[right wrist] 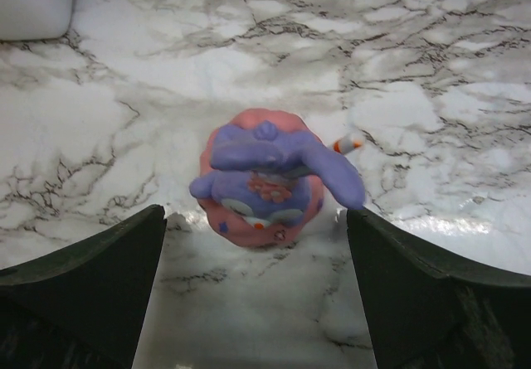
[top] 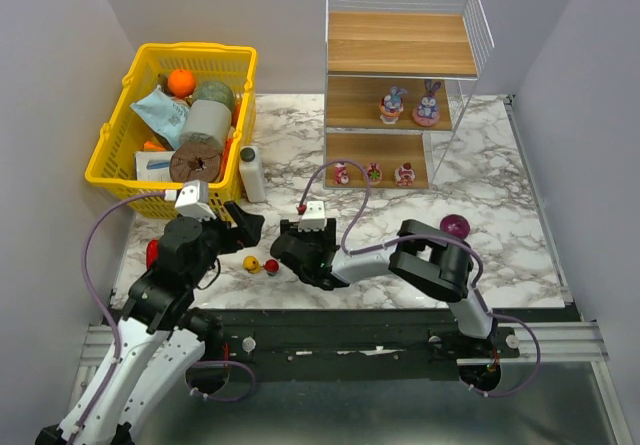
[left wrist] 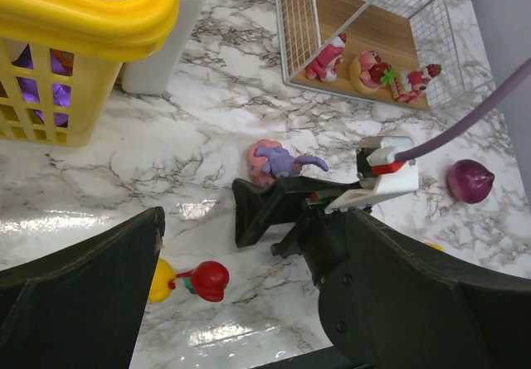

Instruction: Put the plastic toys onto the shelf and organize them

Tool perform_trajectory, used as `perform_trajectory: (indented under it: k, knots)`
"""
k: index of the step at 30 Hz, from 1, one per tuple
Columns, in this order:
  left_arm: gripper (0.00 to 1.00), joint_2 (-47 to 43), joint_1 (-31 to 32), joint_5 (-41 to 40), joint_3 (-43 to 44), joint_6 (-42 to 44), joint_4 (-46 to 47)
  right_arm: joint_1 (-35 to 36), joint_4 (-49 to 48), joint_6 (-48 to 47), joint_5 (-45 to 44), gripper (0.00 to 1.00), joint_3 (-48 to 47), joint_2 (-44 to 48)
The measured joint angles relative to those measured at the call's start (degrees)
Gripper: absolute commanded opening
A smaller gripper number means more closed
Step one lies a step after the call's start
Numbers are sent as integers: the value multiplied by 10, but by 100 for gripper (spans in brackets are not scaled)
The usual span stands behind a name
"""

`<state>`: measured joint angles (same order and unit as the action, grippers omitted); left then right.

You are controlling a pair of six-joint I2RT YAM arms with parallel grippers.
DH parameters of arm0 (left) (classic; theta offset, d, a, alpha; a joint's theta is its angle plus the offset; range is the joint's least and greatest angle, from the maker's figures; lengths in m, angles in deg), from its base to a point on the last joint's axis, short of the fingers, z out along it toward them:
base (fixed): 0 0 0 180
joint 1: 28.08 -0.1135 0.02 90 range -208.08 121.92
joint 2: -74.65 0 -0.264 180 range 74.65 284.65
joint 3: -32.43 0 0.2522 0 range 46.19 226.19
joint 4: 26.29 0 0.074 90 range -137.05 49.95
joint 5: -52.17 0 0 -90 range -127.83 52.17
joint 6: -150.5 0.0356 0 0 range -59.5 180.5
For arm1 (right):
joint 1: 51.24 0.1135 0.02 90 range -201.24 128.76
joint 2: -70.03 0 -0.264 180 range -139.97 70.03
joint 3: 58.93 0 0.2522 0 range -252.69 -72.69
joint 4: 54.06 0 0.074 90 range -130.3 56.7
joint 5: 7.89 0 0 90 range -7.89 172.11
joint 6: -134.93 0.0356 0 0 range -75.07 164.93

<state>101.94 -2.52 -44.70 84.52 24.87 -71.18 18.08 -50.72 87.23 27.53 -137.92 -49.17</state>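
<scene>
Both grippers hang over the near edge of the white marble-patterned table (top: 500,185), left of its middle. The right gripper (right wrist: 255,224) stands wide open with nothing gripped. Between its 2 dark fingers (right wrist: 83,286) a purple bunny-eared plastic figurine on a round pink base (right wrist: 270,178) lies tipped over on the marble, one ear reaching just beside the right-hand finger. The left gripper (top: 242,227) is spread fully too and holds nothing, just beside the right one. Close by, near the same edge, a small yellow-headed toy (left wrist: 162,279) and a small red-headed toy (left wrist: 209,279) lie side by side.

The white wire shelf with 3 wooden boards (top: 400,43) stands at the far edge, right of the middle. 2 purple bunny figurines (top: 428,103) stand upright on its middle board and 3 tiny pink-red figurines (top: 373,172) sit in a row on its bottom board.

A yellow plastic basket (top: 195,49) sits at the far left corner with a white bottle (top: 251,173) just beside it. A purple ball (top: 455,227) rests near the right arm.
</scene>
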Motion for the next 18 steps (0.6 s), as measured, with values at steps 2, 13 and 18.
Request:
perform_trajectory:
  k: [2, 13, 18]
  knots:
    - [99, -25, 0, 0, -4, -5, -6, 0, 3, 5, -12, 93, -22, -17]
    - [99, -59, 0, 1, -15, -7, -14, -6, 88, 97, -48, 78, -95, -53]
    - [99, -57, 0, 3, -16, -6, -13, -10, 117, 134, -59, 54, -99, -53]
